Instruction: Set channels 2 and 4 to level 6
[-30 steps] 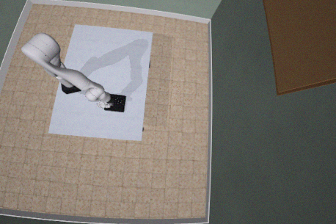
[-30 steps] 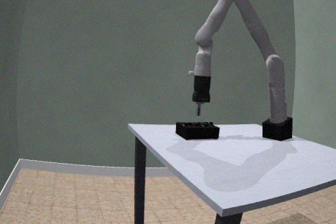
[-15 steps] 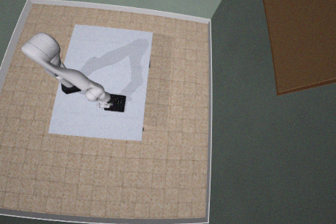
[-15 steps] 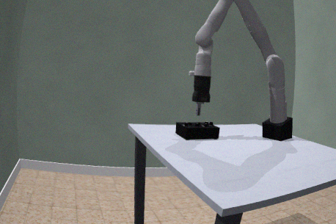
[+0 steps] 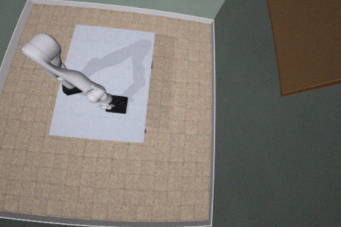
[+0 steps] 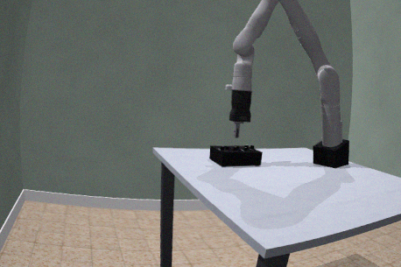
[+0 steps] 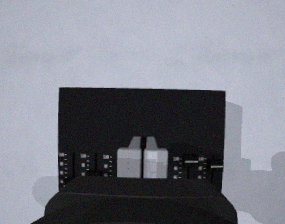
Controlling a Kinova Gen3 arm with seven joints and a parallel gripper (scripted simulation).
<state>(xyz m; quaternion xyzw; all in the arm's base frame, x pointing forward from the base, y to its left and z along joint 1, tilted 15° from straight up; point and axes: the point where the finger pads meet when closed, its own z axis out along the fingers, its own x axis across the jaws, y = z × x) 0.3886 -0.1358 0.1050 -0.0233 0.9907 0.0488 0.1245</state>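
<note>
Exterior view: the gripper (image 6: 236, 134) hangs straight down from the arm with its two fingers pressed together, holding nothing, its tips a little above the lighting desk (image 6: 235, 155) and not touching it. That black desk stands flat on the pale counter (image 6: 284, 193), near the counter's far edge and apart from the arm's dark base block (image 6: 331, 154). From the wrist camera the two pale fingers sit side by side over the middle of the desk, among the row of faders.
</note>
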